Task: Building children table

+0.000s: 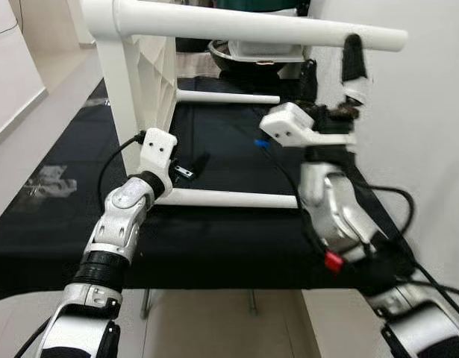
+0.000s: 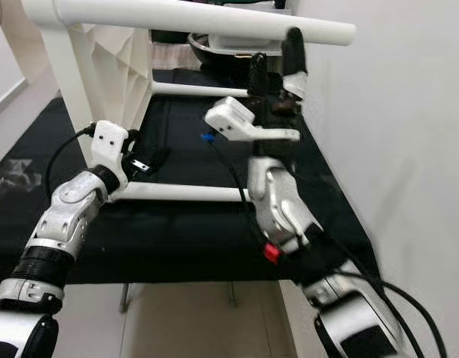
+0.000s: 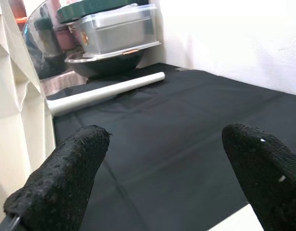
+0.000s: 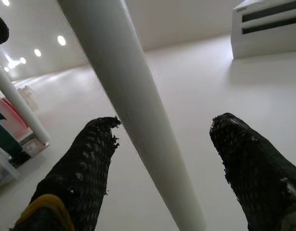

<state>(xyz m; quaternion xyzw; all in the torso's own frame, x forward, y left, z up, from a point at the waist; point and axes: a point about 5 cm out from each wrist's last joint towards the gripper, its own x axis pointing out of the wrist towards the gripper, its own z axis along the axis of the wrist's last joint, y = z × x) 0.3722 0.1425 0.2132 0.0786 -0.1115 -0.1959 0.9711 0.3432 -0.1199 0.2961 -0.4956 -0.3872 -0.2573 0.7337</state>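
Observation:
A white children's table lies on its side on a black cloth [image 1: 229, 246], its top panel [image 1: 143, 67] standing on edge at the left. Its legs run to the right: an upper leg [image 1: 274, 30], a near lower leg [image 1: 229, 198] and a far lower leg [image 1: 229, 97]. My right gripper [image 1: 332, 67] points upward, open, with its fingers on either side of the upper leg [image 4: 138, 115] close to its free end. My left gripper [image 1: 190, 168] is open, low beside the top panel, just above the near lower leg's joint. In the left wrist view the far leg [image 3: 104, 94] lies beyond the open fingers [image 3: 66, 183].
A metal bowl [image 3: 104, 62] holding lidded containers stands at the back of the cloth. A white wall [image 1: 438, 112] rises close on the right. A small blue plug is on my right gripper's camera cable. The cloth's front edge drops to pale floor [image 1: 35, 149].

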